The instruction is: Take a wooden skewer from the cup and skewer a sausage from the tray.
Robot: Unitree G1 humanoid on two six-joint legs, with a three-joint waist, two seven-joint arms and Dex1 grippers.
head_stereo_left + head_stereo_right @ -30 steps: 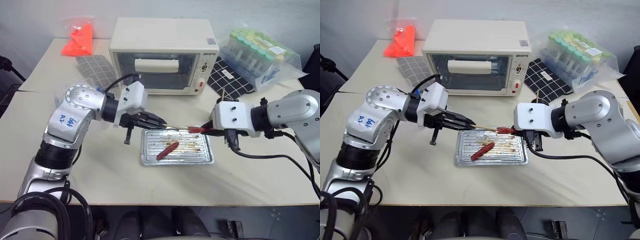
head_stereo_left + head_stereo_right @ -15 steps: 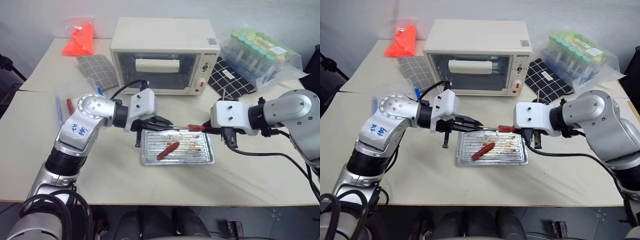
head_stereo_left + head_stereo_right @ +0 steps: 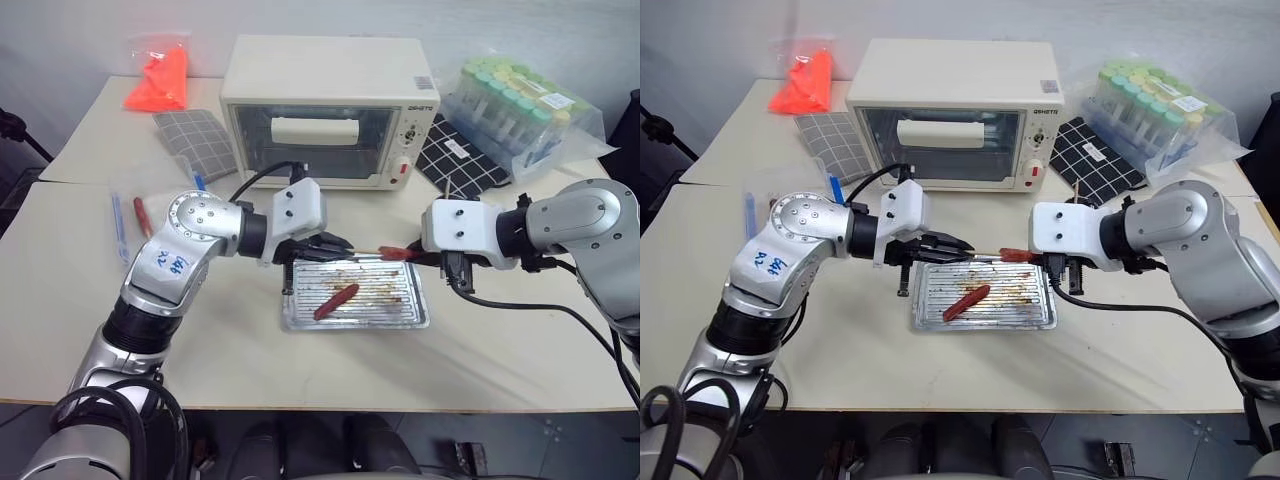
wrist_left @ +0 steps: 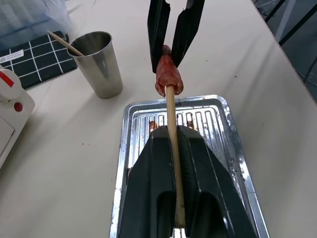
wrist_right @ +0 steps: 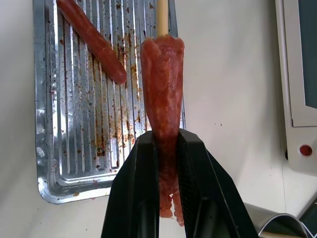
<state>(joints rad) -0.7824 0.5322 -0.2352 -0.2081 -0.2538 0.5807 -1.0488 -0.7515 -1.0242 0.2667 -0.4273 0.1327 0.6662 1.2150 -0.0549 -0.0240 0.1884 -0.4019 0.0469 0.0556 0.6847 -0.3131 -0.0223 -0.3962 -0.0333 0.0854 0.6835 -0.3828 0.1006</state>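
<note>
Since a second ago your left hand [image 3: 338, 243], clamped on the thin pale wooden skewer [image 4: 171, 134], has edged right toward frame centre; its tip now enters the slim reddish-brown sausage [image 5: 162, 94] pinched in your right hand [image 3: 415, 256], so keep pushing.

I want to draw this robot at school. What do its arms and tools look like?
Both arms are shiny silver-grey rounded metal segments with black joints. The left arm bears a blue handwritten mark. Each wrist has a white boxy block, and black cables loop from both. The left tool and the right tool each have two long, flat black fingers.
</note>
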